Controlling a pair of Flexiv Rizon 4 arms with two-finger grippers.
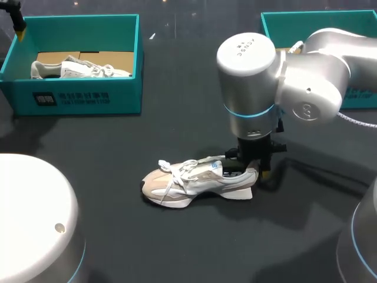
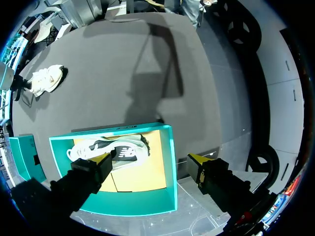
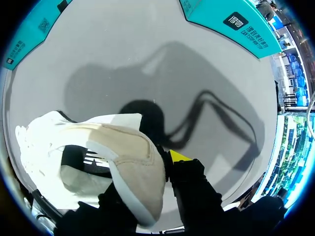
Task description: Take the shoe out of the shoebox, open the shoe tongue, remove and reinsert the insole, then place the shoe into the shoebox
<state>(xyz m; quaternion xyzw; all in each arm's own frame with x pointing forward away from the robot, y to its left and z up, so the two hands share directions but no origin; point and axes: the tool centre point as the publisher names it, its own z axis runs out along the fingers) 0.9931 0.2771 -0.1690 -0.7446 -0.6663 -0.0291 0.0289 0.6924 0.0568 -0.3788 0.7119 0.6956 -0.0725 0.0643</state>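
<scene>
A white and beige sneaker lies on its sole mid-table, toe to the left. My right gripper comes straight down on its heel. In the right wrist view the heel of the sneaker sits between the fingers: one yellow fingertip presses its outside, and the other is hidden inside the shoe. The gripper is shut on the heel. My left gripper hangs open high above the teal shoebox at the back left, with nothing between its fingers.
The back-left shoebox holds a second white shoe on brown card. Another teal box stands at the back right behind my right arm. My arms' white bases fill the front corners.
</scene>
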